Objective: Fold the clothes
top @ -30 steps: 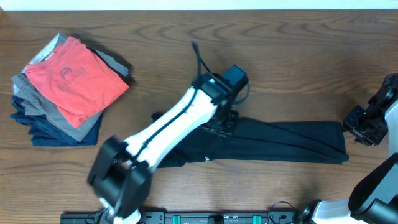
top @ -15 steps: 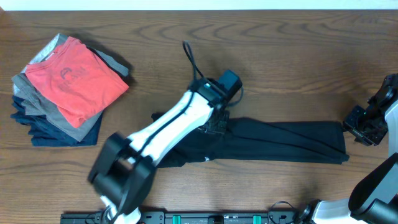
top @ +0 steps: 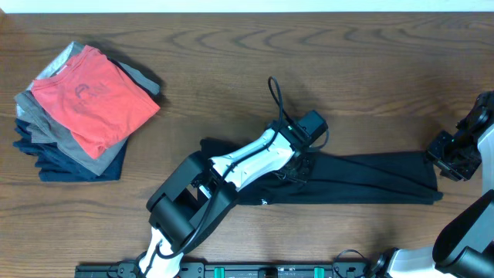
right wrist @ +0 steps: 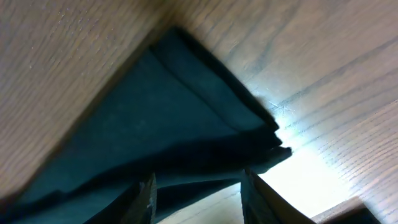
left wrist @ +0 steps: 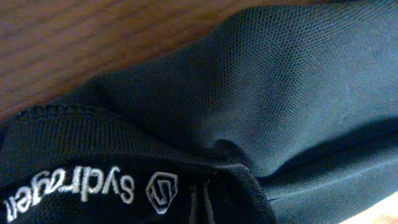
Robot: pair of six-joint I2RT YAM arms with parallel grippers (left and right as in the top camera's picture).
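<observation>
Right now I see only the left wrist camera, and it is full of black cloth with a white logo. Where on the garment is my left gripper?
Observer: The left gripper is down on the middle of the black garment, which lies as a long band across the table.
Operator: Is the right gripper holding the other end?
Observer: No. The right gripper is open, its fingers apart just short of the garment's right corner.
Operator: Is anything else on the table?
Observer: A stack of folded clothes, with a red shirt on top, lies at the far left, apart from the garment.
</observation>
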